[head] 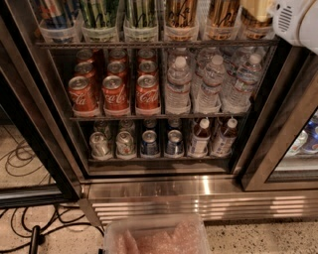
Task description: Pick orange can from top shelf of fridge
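The fridge (198, 196) stands open before me, with a ribbed steel base. Its top shelf (149, 44) is a dark wire rack lined with clear tubs of tall slim cans. Orange-gold cans with black scribbles (181, 14) fill the right-hand tubs, and their tops are cut off by the upper edge of the view. My white arm housing (298, 22) covers the top right corner, in front of the rightmost orange cans. A pale yellow part of the gripper shows at the upper edge of the view, its fingers out of sight.
Green-striped tall cans (102, 12) fill the tubs to the left. Red cola cans (113, 92) and water bottles (211, 84) stand on the rack below. Small cans and bottles (149, 141) fill the lowest rack. Dark door frames (35, 124) flank the opening. A clear plastic tub (156, 238) and cables (30, 228) sit low on the floor.
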You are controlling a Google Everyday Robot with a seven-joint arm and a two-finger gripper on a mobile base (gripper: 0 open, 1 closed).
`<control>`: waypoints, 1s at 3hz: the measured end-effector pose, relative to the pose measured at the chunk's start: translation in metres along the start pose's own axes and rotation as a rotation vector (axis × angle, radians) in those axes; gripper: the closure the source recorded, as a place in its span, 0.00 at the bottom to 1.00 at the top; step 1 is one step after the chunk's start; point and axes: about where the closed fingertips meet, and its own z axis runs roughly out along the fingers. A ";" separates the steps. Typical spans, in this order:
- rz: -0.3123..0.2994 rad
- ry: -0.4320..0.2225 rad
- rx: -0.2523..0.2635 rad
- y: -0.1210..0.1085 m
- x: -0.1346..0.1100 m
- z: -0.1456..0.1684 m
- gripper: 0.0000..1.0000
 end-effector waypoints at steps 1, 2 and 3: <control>-0.017 0.086 -0.032 0.001 0.016 -0.037 1.00; -0.028 0.151 -0.107 0.007 0.018 -0.060 1.00; -0.045 0.192 -0.240 0.023 0.017 -0.076 1.00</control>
